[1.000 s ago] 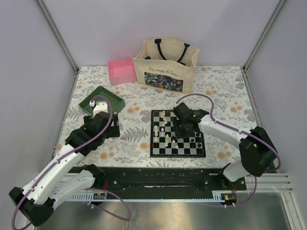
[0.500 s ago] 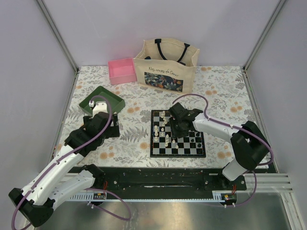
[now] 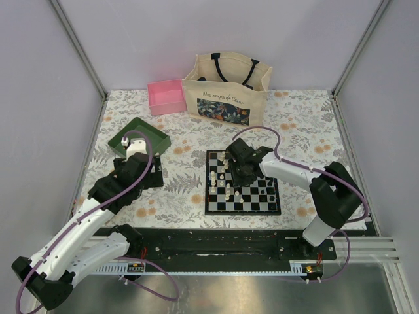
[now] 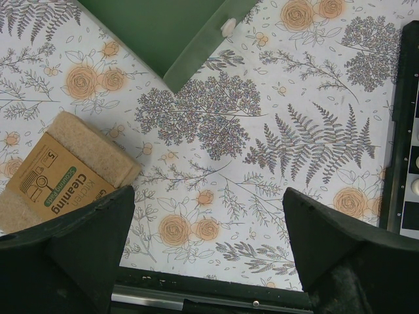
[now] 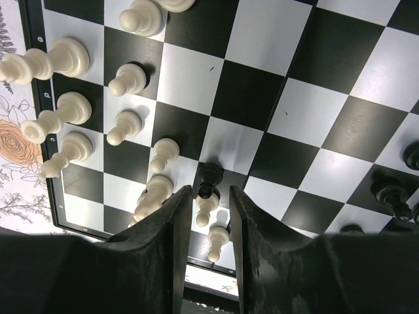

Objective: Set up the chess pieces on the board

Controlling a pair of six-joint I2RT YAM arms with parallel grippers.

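change: right gripper (image 5: 209, 191) has slid across the board (image 5: 314, 85) toward the white side, its fingers drawing in.
right fingers: a narrow gap left, bracketing a black pawn (image 5: 210, 174) at the tips; no contact seen.
meaning: probably a stray black pawn being picked out of the white ranks (image 5: 65, 108), which stand left of the fingers.
left gripper (image 4: 208, 193): spread wide, empty, unmoved.
writing: sponge pack (image 4: 55, 180) by the left finger reads "cleaning"; tote bag (image 3: 226, 82) reads "nos coups de coeur".
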